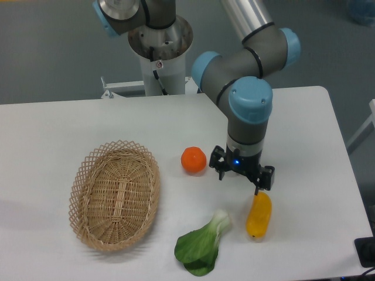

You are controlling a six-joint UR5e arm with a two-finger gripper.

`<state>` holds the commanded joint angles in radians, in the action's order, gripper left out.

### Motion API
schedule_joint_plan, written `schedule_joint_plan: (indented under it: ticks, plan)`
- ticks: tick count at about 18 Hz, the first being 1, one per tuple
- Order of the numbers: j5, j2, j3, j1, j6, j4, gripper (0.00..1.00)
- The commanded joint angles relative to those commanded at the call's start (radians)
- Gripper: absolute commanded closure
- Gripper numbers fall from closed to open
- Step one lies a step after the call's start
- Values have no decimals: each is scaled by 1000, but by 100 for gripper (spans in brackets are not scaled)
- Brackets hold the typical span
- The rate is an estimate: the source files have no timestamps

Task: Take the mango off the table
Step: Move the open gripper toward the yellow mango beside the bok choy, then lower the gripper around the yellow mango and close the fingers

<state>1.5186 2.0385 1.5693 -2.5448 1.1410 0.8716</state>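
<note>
Smooth, elongated yellow-orange mango point(259, 215) lying lengthwise on the large white table point(53, 129), near-right, just right of a green leafy vegetable point(201, 247). Black two-finger gripper point(242, 176) just beyond its far end, empty and open. Best centred over the fruit's middle, fingers straddling the narrow width, well clear of the round orange point(193, 160) to the left.

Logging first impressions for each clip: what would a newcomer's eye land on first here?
Most likely the grey and blue robot arm reaching down over the white table, its gripper hanging just above the upper end of the yellow-orange mango. Next come the big woven basket at the left, the orange beside the gripper, and the leafy green vegetable at the front edge.
</note>
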Motion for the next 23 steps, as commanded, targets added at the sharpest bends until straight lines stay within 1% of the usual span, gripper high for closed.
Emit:
schedule_joint_plan:
  ticks: [1,2,4,7,12,19,21,23]
  plan:
    - [0,11,0,-8,15,-26,0]
    - [0,26,-3,-11,17,-40,0]
    - [0,61,-27,-11,16,-80,0]
    - [2,100,-32,-11,6,-115,0]
    - [3,141,-26,-11,13,-125,0]
    - [18,147,-18,-11,6,-132,0]
    - [18,152,-15,-11,5,-154,0]
    - [20,154,-17,-9,2,-160,0]
